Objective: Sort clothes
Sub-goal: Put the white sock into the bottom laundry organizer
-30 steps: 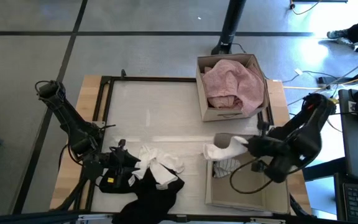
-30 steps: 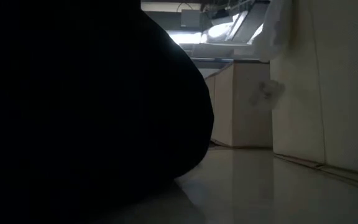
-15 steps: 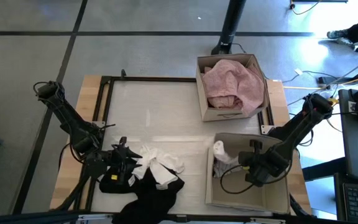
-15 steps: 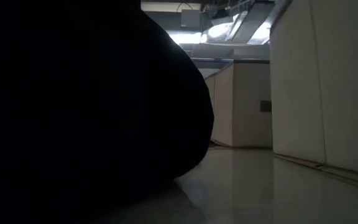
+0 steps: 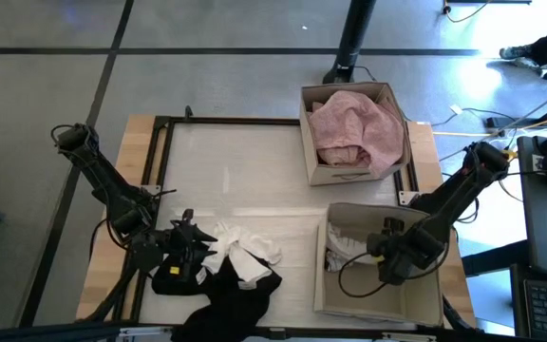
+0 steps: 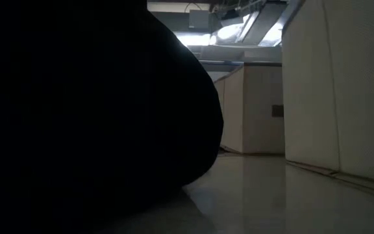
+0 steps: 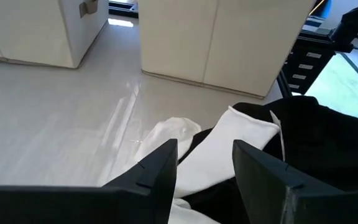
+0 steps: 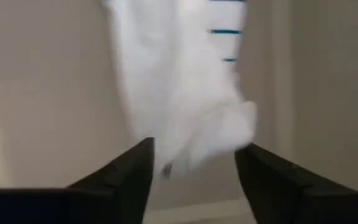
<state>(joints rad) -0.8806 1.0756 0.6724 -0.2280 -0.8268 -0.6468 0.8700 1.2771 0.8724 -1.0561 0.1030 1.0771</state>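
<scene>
- Drop-off step, by the look: right gripper (image 5: 376, 253) inside near box (image 5: 323, 299), fingers (image 8: 120, 177) spread, nothing pinched; white piece (image 8: 179, 99) hangs/lies just ahead of them, loose in the box.
- Left gripper (image 5: 200, 253) at front-left pile, fingers (image 7: 157, 171) apart, empty, nose over white socks (image 7: 216, 152) beside black garment (image 7: 328, 149).
- Pink garment (image 5: 354, 128) fills far box (image 5: 309, 142).
- Next, prob.: right arm lifts clear over box wall; then closes at the pile; left stays still.
- In the way: socks overlap the black garment, so a grab may catch both. Low cam blocked by dark mass (image 6: 76, 117), likely the black garment.
</scene>
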